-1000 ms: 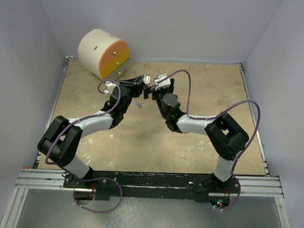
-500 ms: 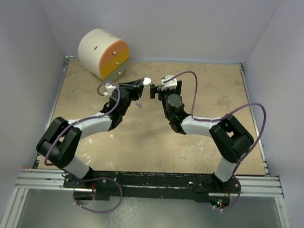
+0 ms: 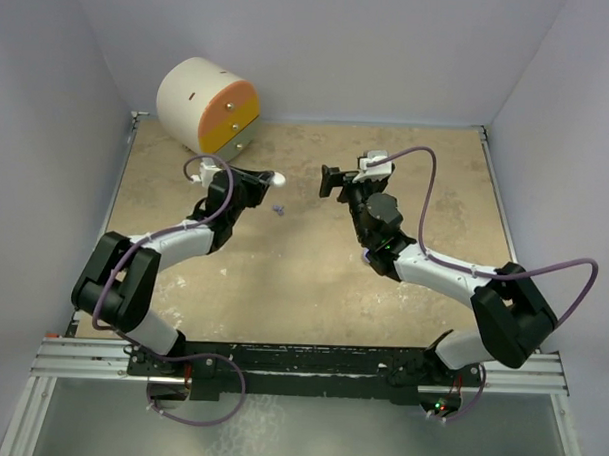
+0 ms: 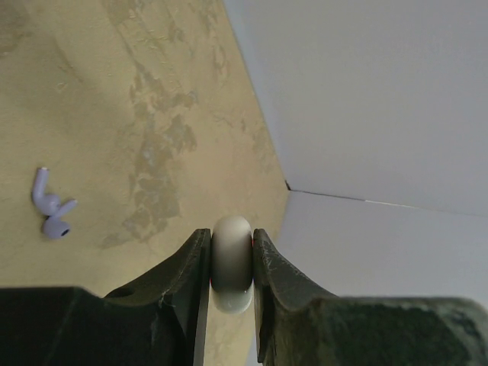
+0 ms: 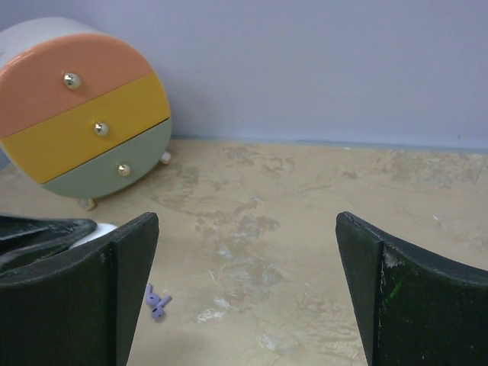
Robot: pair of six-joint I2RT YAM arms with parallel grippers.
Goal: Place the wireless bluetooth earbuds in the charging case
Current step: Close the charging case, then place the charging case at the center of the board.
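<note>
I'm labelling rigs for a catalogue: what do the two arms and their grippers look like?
The left arm and right arm have black joint housings, white tubular links and a purple cable looping along each. The left gripper and right gripper each have two matte black, wedge-shaped fingers.

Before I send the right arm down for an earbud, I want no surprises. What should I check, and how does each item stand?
1. Case grip: left claw shut on the small white rounded case: ok.
2. Free arm: right claw open and empty: ok.
3. Target: small purple earbuds lying loose on the mottled beige tabletop, touched by neither claw: ok.
4. Case lid open to receive them: cannot tell, only its edge shows.
5. Obstacle: round pastel three-drawer box standing well aside from the earbuds: ok.
</note>
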